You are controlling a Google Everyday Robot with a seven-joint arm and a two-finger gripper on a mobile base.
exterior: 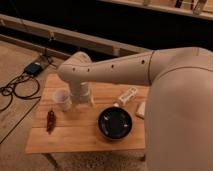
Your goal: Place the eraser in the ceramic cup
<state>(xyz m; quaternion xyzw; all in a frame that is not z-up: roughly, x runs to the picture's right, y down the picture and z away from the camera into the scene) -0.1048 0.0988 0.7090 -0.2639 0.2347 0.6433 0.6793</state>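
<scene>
The cream gripper (82,101), jaws spread wide, pointed down at the light wooden table (75,140), just beside the small white ceramic cup (62,98); the wide dark round bowl (115,123) sat nearby.

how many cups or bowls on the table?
2. Small white ceramic cup at the wooden table's left, beside the gripper; wide dark round bowl front centre. The arm may hide others.
</scene>
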